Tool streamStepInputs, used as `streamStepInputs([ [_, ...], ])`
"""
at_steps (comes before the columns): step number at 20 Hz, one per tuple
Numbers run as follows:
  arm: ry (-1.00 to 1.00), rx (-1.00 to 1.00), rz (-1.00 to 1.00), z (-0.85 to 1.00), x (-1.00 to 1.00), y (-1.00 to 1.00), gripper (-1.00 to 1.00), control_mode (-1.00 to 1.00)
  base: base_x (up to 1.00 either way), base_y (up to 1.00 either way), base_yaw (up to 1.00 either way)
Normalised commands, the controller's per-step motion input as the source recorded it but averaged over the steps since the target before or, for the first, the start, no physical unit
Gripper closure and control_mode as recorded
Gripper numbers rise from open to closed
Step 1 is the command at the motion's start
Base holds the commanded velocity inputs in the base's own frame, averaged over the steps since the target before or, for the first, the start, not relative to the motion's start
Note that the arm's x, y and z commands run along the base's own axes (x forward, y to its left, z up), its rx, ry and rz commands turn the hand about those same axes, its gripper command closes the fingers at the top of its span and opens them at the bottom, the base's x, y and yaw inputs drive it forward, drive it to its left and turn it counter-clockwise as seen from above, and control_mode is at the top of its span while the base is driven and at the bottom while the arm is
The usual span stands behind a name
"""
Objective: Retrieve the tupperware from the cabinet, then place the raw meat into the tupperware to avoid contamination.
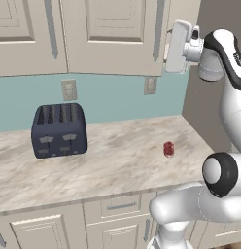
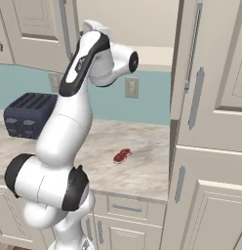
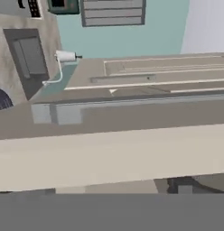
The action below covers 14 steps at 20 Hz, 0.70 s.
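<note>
Gripper (image 1: 177, 46) was raised in front of the cabinet (image 1: 112, 34), near its middle; whether it was clenched, I couldn't tell. Raw meat (image 1: 168, 149) lay on the counter (image 1: 117, 160), well below the cabinet.

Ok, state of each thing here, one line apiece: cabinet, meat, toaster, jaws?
cabinet: one door swung open, beige interior exposed above the counter.
raw meat: lying loose on the marble counter, untouched.
toaster: upright at the back wall, slots empty.
gripper: raised at the cabinet; can't tell how the jaws stand.
</note>
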Motion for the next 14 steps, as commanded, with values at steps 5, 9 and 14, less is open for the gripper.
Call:
streamStepInputs([
  [5, -0.17, -0.16, 0.04, 0.02, -0.51, 0.80, -1.00, -1.00, 0.00, 0.00, 0.00],
  [9, -0.20, -0.16, 0.03, 0.00, -0.51, 0.82, -1.00, -1.00, 0.00, 0.00, 0.00],
  [14, -0.20, -0.15, 0.02, 0.02, -0.50, 0.83, -1.00, -1.00, 0.00, 0.00, 0.00],
])
